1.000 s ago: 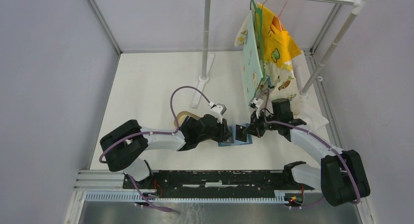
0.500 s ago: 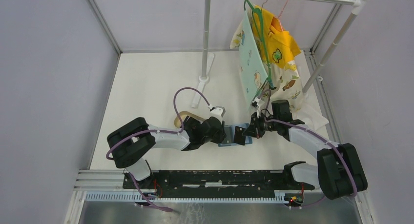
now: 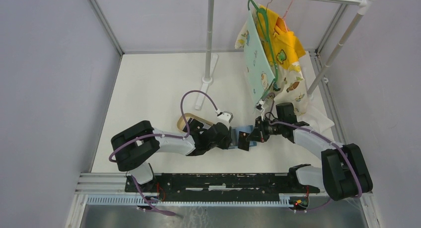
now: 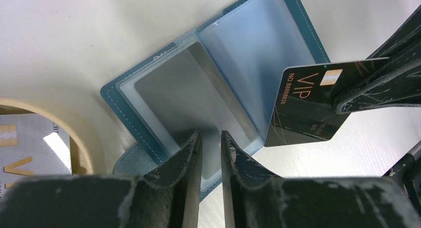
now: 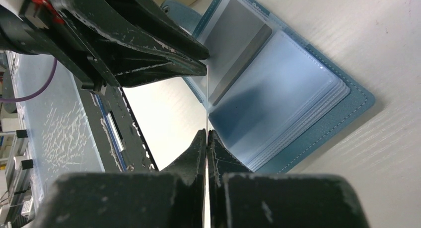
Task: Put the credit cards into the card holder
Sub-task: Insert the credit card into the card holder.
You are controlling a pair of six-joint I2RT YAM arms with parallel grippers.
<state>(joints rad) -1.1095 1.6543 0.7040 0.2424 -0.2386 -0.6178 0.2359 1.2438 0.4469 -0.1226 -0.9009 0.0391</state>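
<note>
Card holder (image 4: 258, 44) lies open flat on the white table (image 3: 149, 89), near the front middle, clear sleeves facing up and teal cover underneath. Left gripper (image 4: 210, 138) sits at its 9 o'clock in the top view. The jaws are nearly closed with only a slim gap, pressing on one clear sleeve on the left half. In the left wrist view the card holder spreads from the fingertips toward 12 and 1 o'clock.

Right gripper (image 5: 206, 134) comes in from the holder's 3 o'clock, jaws clamped tight on a black VIP card (image 4: 308, 104). The card is raised above the table and tilted, gold chip uppermost. Its free end is over the near edge of the right-hand sleeve stack; can't tell if it touches. From the right wrist the card shows edge-on, a thin line running toward 12 o'clock between the left fingers and the sleeves. The two grippers face each other, close together but apart.

Tan tray (image 4: 74, 138) sits at about 9 to 10 o'clock of the holder, just beside it, with a grey card (image 4: 30, 143) with gold lettering inside. Clothes rack (image 3: 210, 39) with hung garments (image 3: 278, 49) stands far back, 12 to 1 o'clock.
</note>
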